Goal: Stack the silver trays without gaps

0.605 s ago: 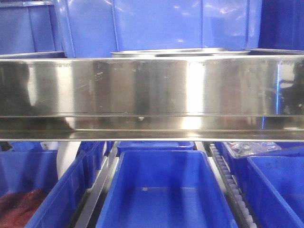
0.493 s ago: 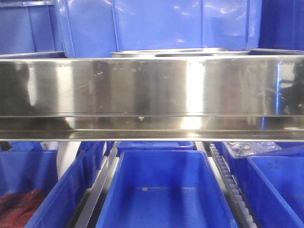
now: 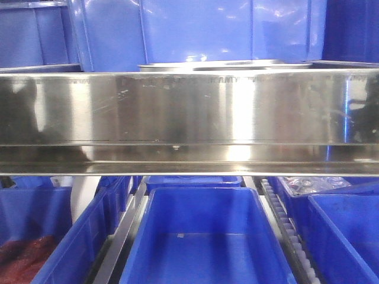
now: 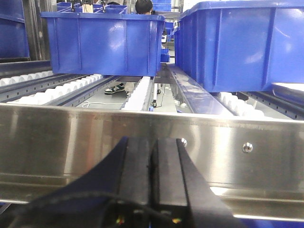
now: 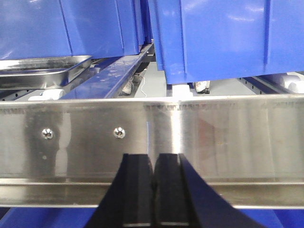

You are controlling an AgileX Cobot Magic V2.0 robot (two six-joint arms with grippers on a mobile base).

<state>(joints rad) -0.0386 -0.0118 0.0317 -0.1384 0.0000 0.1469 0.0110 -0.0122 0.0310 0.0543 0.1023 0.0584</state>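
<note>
Silver trays (image 3: 225,64) unmoved, just beyond the rail (image 3: 189,112), centre, before the far blue bin (image 3: 195,29); only reflections on the rail have shifted. Left jaws and right jaws closed, empty, near side of rail. You hold no tray: stacking likely still pending

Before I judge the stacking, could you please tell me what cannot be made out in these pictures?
- Front view: the shelf rail hides the silver trays except a rim strip; their number and any gaps are unseen.
- Right wrist view: the left edge cuts off the trays, so their fit cannot be judged.
- Front view: the red contents of the lower left bin are too blurred to name.
</note>
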